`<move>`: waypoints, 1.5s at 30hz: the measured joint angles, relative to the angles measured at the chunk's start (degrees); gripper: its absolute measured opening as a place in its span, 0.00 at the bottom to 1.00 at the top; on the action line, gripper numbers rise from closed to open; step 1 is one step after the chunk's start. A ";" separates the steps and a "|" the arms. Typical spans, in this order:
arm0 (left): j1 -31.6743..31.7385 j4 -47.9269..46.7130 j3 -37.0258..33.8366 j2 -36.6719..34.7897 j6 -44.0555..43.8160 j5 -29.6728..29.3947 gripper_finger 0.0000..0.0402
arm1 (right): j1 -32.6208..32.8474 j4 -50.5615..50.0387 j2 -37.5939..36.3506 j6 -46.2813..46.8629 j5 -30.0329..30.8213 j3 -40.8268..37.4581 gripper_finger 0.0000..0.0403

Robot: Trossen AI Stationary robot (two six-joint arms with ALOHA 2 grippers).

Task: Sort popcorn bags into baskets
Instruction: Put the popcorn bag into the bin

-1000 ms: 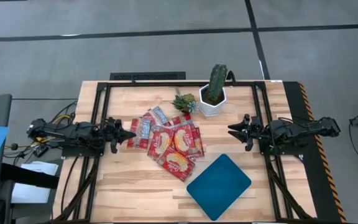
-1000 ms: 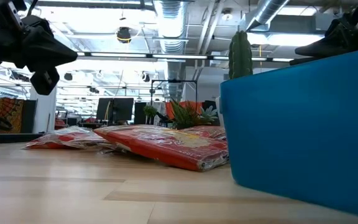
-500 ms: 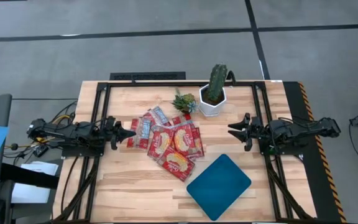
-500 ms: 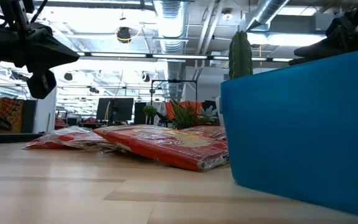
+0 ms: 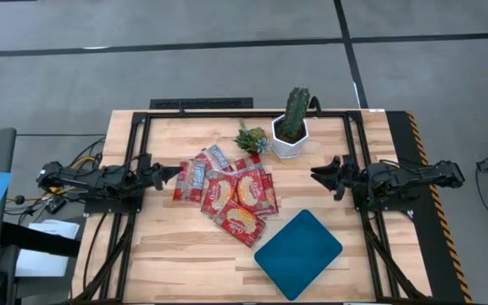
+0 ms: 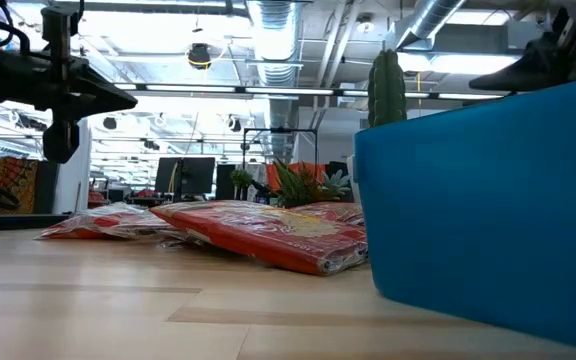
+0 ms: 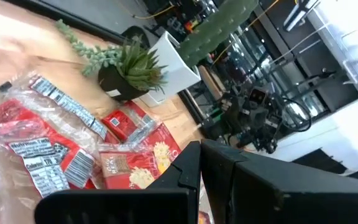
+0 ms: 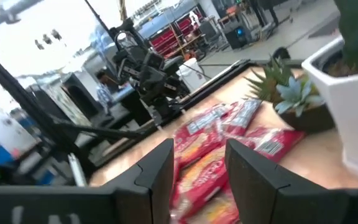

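Several red popcorn bags [image 5: 230, 192] lie overlapping in a loose pile on the wooden table, also seen in the low view [image 6: 268, 228] and both wrist views [image 7: 39, 146] [image 8: 225, 140]. The teal tray [image 5: 298, 244] sits flat, turned cornerwise, on the table near the near edge, right of the pile; its wall [image 6: 488, 210] fills the low view's right side. My left gripper [image 5: 177, 173] hovers shut above the table just left of the pile [image 7: 199, 148]. My right gripper [image 5: 315, 176] hovers open to the pile's right, pointing at it [image 8: 197, 152].
A white hexagonal pot with a tall cactus [image 5: 292, 127] and a small green spiky plant [image 5: 252, 138] stand just beyond the pile toward the far edge. A black frame [image 5: 134, 135] runs along the table's edges. Bare wood lies left of the tray.
My left gripper has shifted slightly toward the far edge and rolled about its wrist, its fingers now pointing level at the pile. The bags and the tray have not moved.
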 joint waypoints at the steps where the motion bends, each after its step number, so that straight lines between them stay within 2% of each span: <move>1: 0.00 0.02 -0.01 0.00 0.20 -0.07 0.00 | 0.00 0.04 0.00 2.01 0.00 0.01 0.42; 5: 0.00 0.50 -0.02 0.00 -1.48 -0.93 0.00 | 0.00 0.92 0.00 9.27 -0.02 0.00 0.42; 8: 0.00 0.48 -0.02 0.00 -2.69 -2.46 0.00 | 0.00 4.94 -0.04 9.51 -0.08 0.32 0.42; 13: 0.00 0.02 -0.02 0.00 -4.41 -5.62 0.00 | 0.00 6.15 -0.02 5.26 -0.09 5.67 0.41; 19: -0.04 0.09 -0.02 0.00 -4.92 -6.00 0.00 | 0.17 4.74 0.00 -2.13 -0.09 12.03 0.40; 25: -0.02 0.72 -0.02 0.01 -8.91 -6.80 0.00 | 0.17 0.47 0.04 -2.87 -0.35 15.83 0.37; 27: -0.02 3.76 -0.02 0.02 -6.89 -6.63 0.02 | 0.17 -1.64 1.07 -2.90 -0.47 16.81 0.36; 30: 0.00 12.12 -0.02 0.02 -1.21 -2.59 0.08 | 0.17 -4.60 4.64 -4.25 -0.44 19.24 0.34; 34: -0.03 23.55 0.58 0.74 7.21 -1.81 0.24 | 0.17 -11.45 13.63 -4.42 -0.26 23.68 0.34; 38: 0.00 21.57 5.25 4.38 11.42 -1.43 0.41 | 0.80 -16.39 25.07 -3.51 -1.03 29.08 0.42; 42: 0.00 14.98 11.98 11.76 10.11 1.58 0.57 | 1.69 -16.51 37.18 -3.51 -2.11 33.88 0.55; 45: -0.02 8.98 17.93 18.62 8.19 3.16 0.64 | 1.69 -17.04 45.69 -1.85 -2.23 36.69 0.63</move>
